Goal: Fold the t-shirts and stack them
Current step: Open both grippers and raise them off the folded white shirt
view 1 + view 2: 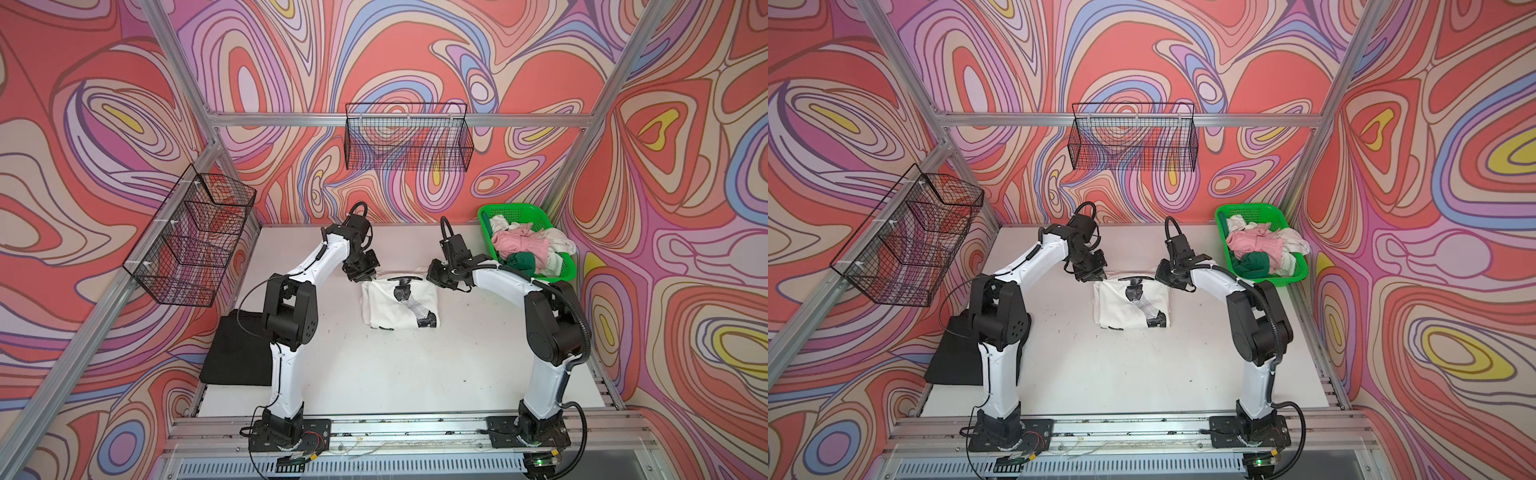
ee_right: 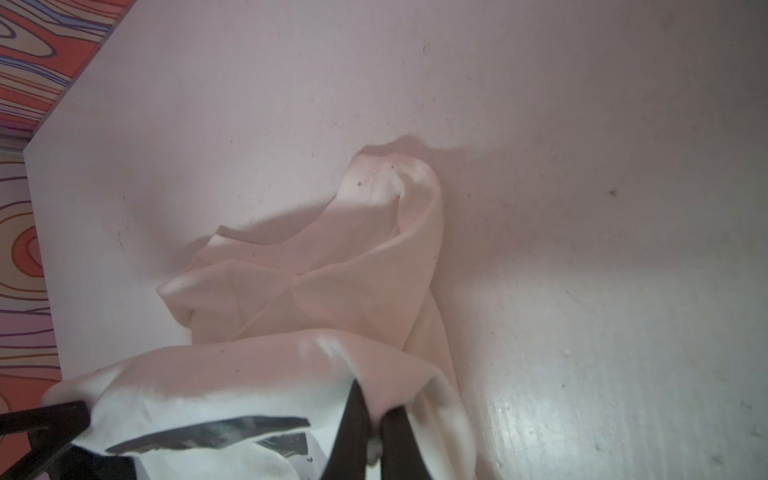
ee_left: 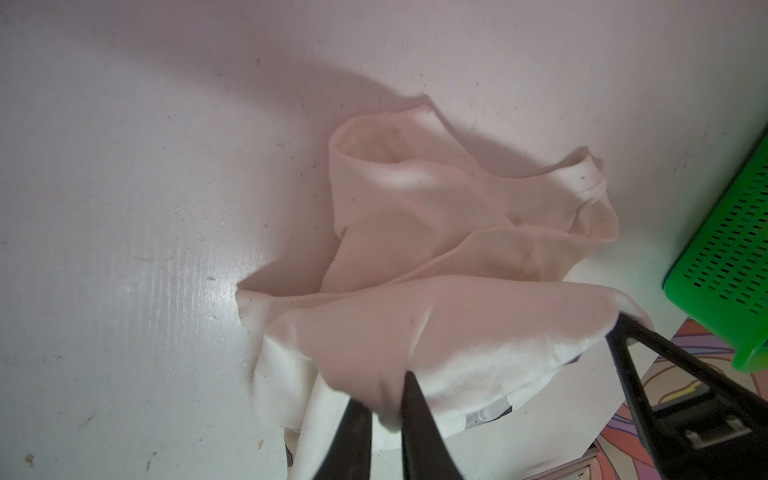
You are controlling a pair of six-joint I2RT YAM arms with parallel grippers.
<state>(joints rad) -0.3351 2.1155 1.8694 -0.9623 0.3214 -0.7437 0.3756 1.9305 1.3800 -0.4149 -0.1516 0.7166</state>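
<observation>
Tabletop (image 1: 395,365), scuffed white, bears t-shirt (image 1: 386,307) amid swirl-patterned walls (image 1: 104,124)

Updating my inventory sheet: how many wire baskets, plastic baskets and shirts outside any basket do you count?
Wire baskets: 2
Plastic basket: 1
Shirts outside baskets: 2, off-white shirt and black shirt
Total: 5

The off-white t-shirt (image 1: 382,309), black-grey print up, lies part-folded mid-desk (image 1: 374,374), far edge raised; black t-shirt (image 1: 232,353) flat at left; pink t-shirt (image 1: 515,245), white t-shirt (image 1: 555,241), dark green t-shirt (image 1: 521,262) crumpled in the basket (image 1: 568,272).
</observation>
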